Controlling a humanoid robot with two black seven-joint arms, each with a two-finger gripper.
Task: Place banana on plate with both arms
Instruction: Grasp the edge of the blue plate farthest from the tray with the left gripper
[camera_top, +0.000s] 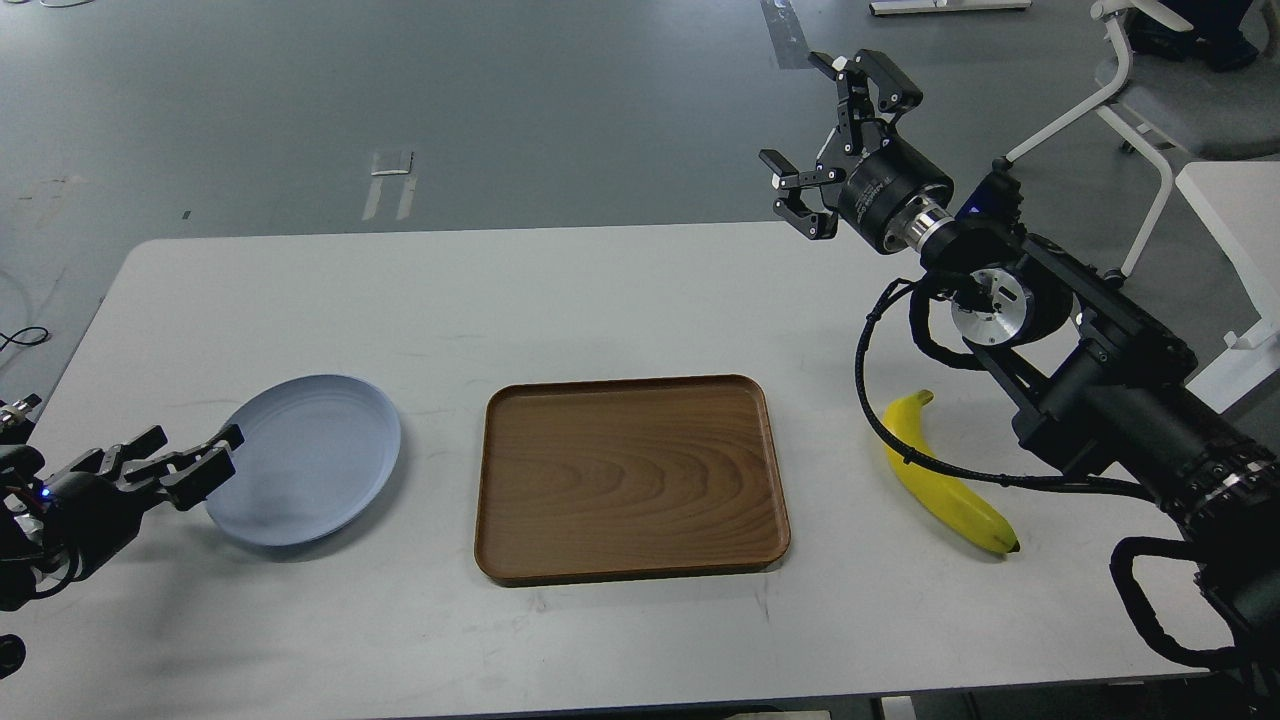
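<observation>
The right gripper (835, 130) hangs wide open and empty, high above the table's far edge. The left gripper (190, 462), fingers apart and empty, overlaps the plate (310, 450) rim; any careless sweep could shove it.

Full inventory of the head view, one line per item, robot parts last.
banana: 1, yellow, on table right of tray, under right arm
plate: 1, pale blue-grey, table left side
tray: 1, brown wood, empty, table centre
table: 1, white
chair: 1, white frame with grey seat, on floor top right
left gripper: 1, black, over plate's left edge; open
right gripper: 1, black, open, raised above table's far edge
</observation>
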